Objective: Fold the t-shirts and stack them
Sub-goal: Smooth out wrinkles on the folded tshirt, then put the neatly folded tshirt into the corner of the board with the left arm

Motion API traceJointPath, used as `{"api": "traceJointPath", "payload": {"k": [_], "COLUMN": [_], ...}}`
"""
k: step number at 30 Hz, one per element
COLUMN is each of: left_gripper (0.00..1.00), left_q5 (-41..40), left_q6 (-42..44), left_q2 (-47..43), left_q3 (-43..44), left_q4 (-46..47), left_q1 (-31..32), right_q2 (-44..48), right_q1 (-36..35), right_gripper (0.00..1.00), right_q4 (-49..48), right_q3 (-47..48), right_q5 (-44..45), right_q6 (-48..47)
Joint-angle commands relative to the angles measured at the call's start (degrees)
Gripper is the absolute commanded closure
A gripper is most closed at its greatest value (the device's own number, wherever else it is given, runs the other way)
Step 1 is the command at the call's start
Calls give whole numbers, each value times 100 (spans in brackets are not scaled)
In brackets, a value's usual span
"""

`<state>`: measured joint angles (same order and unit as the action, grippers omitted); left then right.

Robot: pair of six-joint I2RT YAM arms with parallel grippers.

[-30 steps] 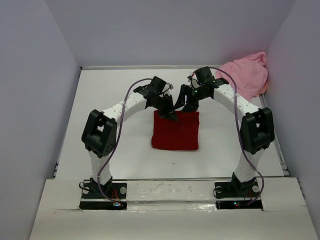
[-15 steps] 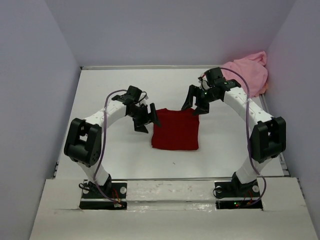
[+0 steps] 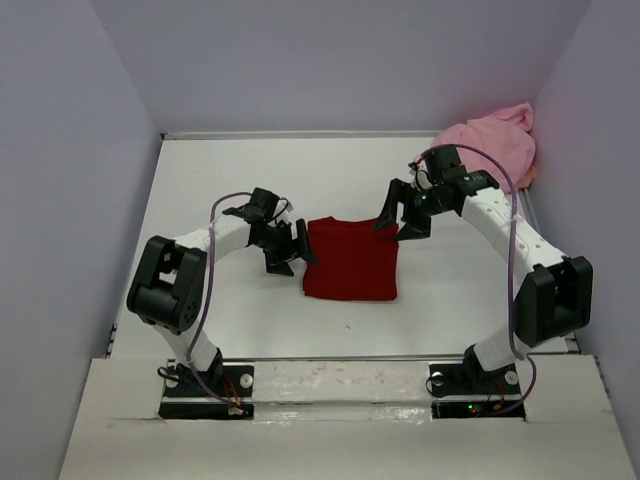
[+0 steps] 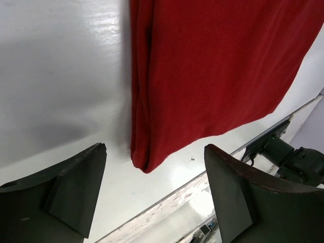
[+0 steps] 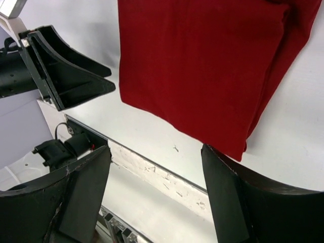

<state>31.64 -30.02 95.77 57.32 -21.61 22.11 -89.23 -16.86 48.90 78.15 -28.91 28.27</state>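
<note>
While the dark red t-shirt (image 3: pixel 350 260) is lying folded into a neat rectangle at the middle of the white desk (image 3: pixel 220 180), both arms are hanging low, one on either side of it. The left hand (image 3: pixel 288 250) is hovering just beside the shirt's left edge, its fingers (image 4: pixel 71 192) standing wide apart and gripping nothing. Through the left wrist camera the stacked fold layers are showing along that edge, and the shirt's near corner is lying on the desk in the gap seen between the fingers. Over on the other side, the right hand (image 3: pixel 400 213) is hanging by the shirt's far right corner, and it too is gaping, fingers (image 5: pixel 238 202) spread and holding nothing. From the right wrist camera the red cloth is filling the upper part of the view, lying flat, and the left hand is showing at the upper left beyond the shirt's edge. The light pink t-shirt (image 3: pixel 492 150) is sitting crumpled in a heap in the far right corner of the desk, against the wall, well apart from the red one and touched by neither hand.
</note>
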Motion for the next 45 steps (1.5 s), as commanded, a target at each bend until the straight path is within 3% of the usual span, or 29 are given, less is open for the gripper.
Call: {"api": "traceJointPath", "payload": {"k": [1,10,24,27,30,36,39,45], "left_gripper": [14,15,21,31,50,50,57,55], "left_q5": [123,-44,-175,-237,-272,-334,-377,-500], "left_q6": [67,40,14,14,14,-4,-30,-57], "left_q2": [91,653,1040,1084,1155,1304,1339,1383], "left_q3": [-212,-274,-204,-204,-169,-124,-107,-19], "left_q4": [578,1246,1501,1510,1519,1528,1519,1423], "left_q1": [13,13,92,127,180,294,347,364], "right_q2": [345,731,1109,1136,1136,1119,1127,1092], "right_q1": [-10,42,43,43,43,43,43,43], "right_gripper": [22,22,22,22,22,22,22,22], "right_q4": [5,-13,-30,-39,-39,-39,-48,-65], "right_q3": [-115,-230,-581,-617,-617,-608,-625,-626], "right_q5": [25,139,140,166,166,148,140,131], "right_q6": [3,117,275,275,275,275,275,258]}}
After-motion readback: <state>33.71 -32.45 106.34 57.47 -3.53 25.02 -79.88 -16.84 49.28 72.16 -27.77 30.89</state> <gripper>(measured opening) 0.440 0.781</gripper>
